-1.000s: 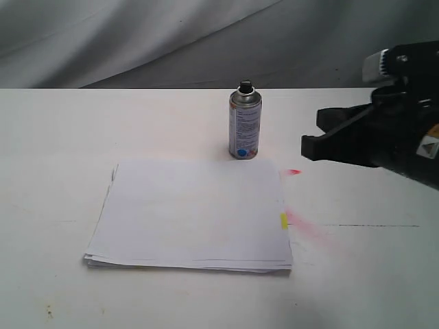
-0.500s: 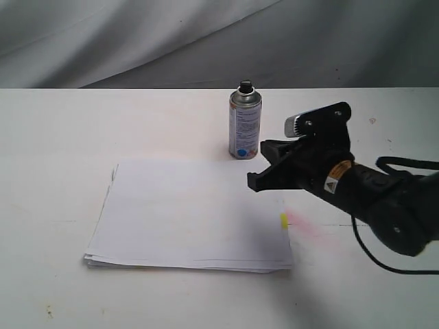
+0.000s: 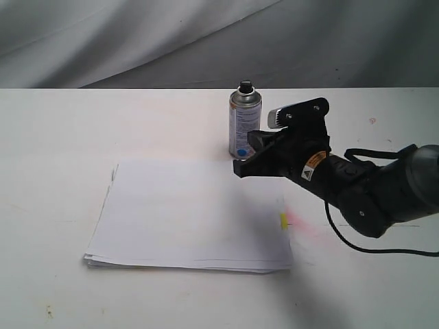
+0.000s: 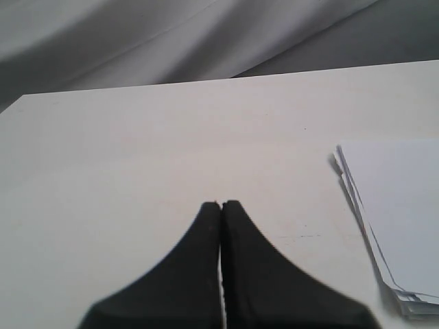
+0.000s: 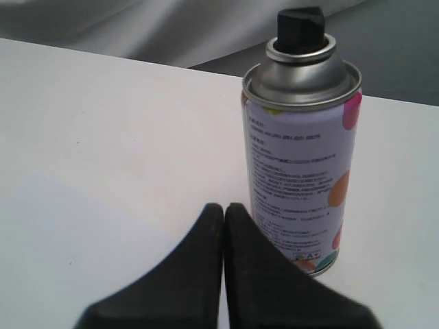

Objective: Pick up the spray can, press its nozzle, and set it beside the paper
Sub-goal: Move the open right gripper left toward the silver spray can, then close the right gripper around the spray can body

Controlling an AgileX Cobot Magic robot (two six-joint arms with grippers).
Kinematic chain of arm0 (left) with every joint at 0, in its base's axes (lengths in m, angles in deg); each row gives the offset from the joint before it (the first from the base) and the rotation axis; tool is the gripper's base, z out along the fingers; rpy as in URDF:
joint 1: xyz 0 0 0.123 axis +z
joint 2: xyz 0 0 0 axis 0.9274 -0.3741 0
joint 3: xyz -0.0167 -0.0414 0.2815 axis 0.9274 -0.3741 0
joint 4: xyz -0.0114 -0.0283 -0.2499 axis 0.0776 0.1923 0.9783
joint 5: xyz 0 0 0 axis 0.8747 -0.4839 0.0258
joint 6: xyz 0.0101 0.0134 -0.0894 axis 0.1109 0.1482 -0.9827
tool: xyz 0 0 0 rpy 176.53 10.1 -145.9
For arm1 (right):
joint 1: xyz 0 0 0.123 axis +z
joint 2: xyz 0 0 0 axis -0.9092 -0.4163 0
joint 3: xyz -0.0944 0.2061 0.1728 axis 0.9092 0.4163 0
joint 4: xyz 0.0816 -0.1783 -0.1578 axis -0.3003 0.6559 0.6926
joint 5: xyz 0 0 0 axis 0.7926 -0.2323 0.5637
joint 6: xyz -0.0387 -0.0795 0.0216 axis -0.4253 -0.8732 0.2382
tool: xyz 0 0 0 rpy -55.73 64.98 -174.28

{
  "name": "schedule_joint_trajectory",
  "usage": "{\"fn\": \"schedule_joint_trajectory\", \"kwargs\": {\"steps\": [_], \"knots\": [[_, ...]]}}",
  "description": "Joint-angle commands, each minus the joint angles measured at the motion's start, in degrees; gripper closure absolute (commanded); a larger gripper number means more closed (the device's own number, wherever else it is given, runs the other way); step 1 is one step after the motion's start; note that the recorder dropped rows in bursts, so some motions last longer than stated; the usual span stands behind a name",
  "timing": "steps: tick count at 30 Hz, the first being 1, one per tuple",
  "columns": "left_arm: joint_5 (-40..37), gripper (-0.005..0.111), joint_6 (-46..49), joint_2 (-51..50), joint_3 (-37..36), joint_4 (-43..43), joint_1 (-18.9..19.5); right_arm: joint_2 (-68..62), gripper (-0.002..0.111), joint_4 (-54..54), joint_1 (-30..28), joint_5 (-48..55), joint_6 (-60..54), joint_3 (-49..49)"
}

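Both jaw pairs are pressed together, the right gripper (image 3: pixel 241 166) sitting just beside the upright spray can (image 3: pixel 245 127), seemingly lining up a grasp.

A spray can (image 3: pixel 245 127) stands upright on the table (image 3: pixel 55 137), just behind the paper's (image 3: pixel 185 212) far right corner, with the right gripper (image 3: pixel 240 166) above that corner.
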Motion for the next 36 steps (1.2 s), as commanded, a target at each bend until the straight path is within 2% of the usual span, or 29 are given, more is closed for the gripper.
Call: {"fn": "schedule_joint_trajectory", "kwargs": {"steps": [1, 3, 6, 7, 10, 13, 17, 24, 36], "knots": [[0.53, 0.107, -0.28, 0.30, -0.26, -0.05, 0.09, -0.02, 0.104, -3.22, 0.30, 0.80, -0.77, -0.32], [0.53, 0.107, -0.28, 0.30, -0.26, -0.05, 0.09, -0.02, 0.093, -3.22, 0.30, 2.21, -2.70, -0.32], [0.53, 0.107, -0.28, 0.30, -0.26, -0.05, 0.09, -0.02, 0.065, -3.22, 0.30, 3.67, -3.34, -0.32], [0.53, 0.107, -0.28, 0.30, -0.26, -0.05, 0.09, -0.02, 0.049, -3.22, 0.30, 3.77, -3.34, -0.32], [0.53, 0.107, -0.28, 0.30, -0.26, -0.05, 0.09, -0.02, 0.016, -3.22, 0.30, 3.77, -3.34, -0.32], [0.53, 0.107, -0.28, 0.30, -0.26, -0.05, 0.09, -0.02, 0.003, -3.22, 0.30, 3.89, -3.34, -0.32], [0.53, 0.107, -0.28, 0.30, -0.26, -0.05, 0.09, -0.15, 0.003, -2.95, 0.30, 3.79, -3.34, -0.32], [0.53, 0.107, -0.28, 0.30, -0.26, -0.05, 0.09, -5.22, 0.003, -2.95, 0.30, -2.64, -3.34, -1.51], [0.53, 0.107, -0.28, 0.30, -0.26, -0.05, 0.09, -15.85, 0.003, -5.41, -0.39, -2.01, -7.54, -17.63]]}}
